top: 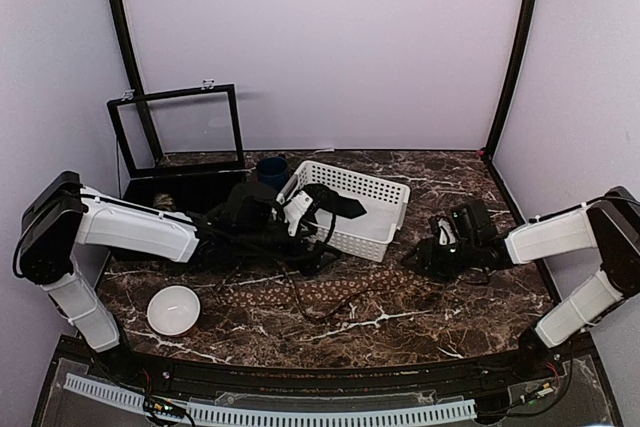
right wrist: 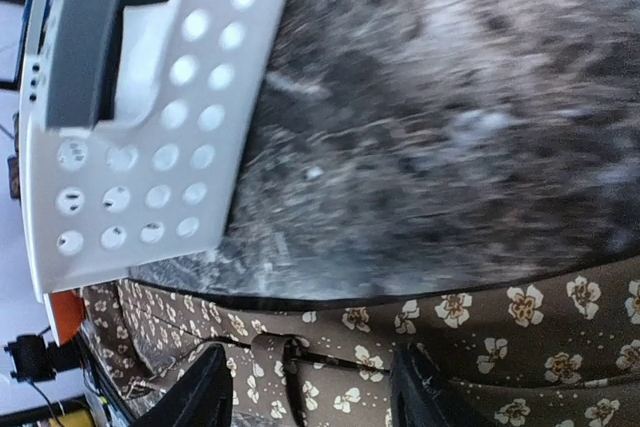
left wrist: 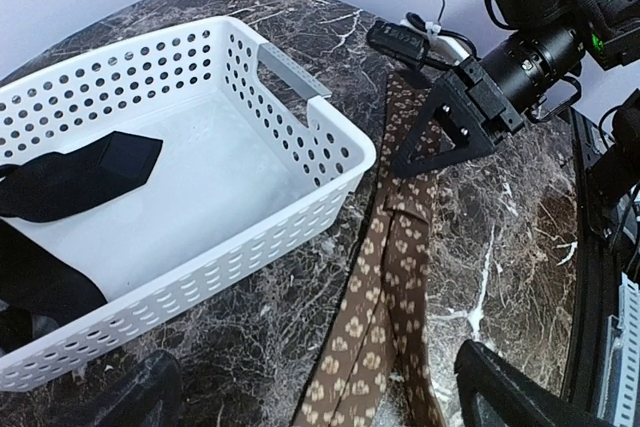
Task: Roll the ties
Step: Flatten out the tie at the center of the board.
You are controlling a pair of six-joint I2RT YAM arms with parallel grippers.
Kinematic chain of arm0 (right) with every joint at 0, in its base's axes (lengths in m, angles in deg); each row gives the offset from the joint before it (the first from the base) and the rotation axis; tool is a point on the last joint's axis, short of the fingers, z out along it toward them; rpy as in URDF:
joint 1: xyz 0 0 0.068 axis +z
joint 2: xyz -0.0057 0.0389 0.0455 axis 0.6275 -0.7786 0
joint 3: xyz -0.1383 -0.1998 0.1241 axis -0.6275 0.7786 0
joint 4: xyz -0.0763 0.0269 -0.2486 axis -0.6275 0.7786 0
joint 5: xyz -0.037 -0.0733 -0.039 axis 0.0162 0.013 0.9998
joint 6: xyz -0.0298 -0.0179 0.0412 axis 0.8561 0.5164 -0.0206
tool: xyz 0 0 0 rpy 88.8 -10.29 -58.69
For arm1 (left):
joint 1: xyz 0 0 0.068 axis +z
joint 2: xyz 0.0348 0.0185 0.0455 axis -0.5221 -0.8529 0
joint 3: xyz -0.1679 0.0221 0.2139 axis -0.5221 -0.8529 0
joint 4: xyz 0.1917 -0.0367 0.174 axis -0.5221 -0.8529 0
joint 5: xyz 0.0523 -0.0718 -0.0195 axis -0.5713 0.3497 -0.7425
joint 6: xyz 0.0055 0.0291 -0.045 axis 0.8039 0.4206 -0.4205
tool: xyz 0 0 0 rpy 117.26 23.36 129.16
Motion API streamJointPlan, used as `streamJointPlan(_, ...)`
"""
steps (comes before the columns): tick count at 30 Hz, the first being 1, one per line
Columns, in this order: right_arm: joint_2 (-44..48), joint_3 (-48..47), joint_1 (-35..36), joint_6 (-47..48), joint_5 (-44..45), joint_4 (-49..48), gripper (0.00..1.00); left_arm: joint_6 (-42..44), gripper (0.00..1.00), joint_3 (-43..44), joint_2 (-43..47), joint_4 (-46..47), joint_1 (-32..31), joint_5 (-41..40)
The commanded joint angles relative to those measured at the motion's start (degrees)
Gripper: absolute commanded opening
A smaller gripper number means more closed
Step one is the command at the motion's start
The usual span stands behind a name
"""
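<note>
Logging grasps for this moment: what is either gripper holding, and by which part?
Nothing is held. The left gripper and right gripper both stand open above the brown tie, which lies loose on the table.

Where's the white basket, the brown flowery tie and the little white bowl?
white basket [left wrist: 215,272]: left wrist view, on its holey front wall.
brown flowery tie [left wrist: 385,277]: left wrist view, on the middle of the flat strip.
white bowl [top: 173,309]: top view, on the bowl's inside.
</note>
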Motion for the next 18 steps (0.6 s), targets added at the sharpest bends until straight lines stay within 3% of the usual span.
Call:
streamJointPlan(1, 3.60, 6.62, -8.54, -2.27, 5.85, 6.92, 0.55, -3.55, 0.99, -1.54, 3.11, 2.19, 0.84, -1.78)
streamJointPlan(8, 14.25, 8.45, -24.89, 0.23, 4.23, 18.73, 0.59, -1.18, 0.99, -3.01, 5.62, -2.89, 1.78, -2.93)
streamJointPlan(11, 17.43, 7.39, -29.69, 1.72, 4.29, 21.70, 0.59, 0.74, 0.99, -2.46, 6.69, -9.74, 3.99, -1.70)
streamJointPlan(14, 17.91, 4.97, -32.14, 3.66, 2.90, 22.51, 0.59, 4.85, 0.96, -2.11, 7.26, -14.87, 8.08, 3.19)
streamJointPlan(18, 18.22, 2.41, -32.01, 8.09, -2.06, 21.66, 0.57, 15.92, 0.84, 0.87, 5.86, -21.58, 8.20, 9.45)
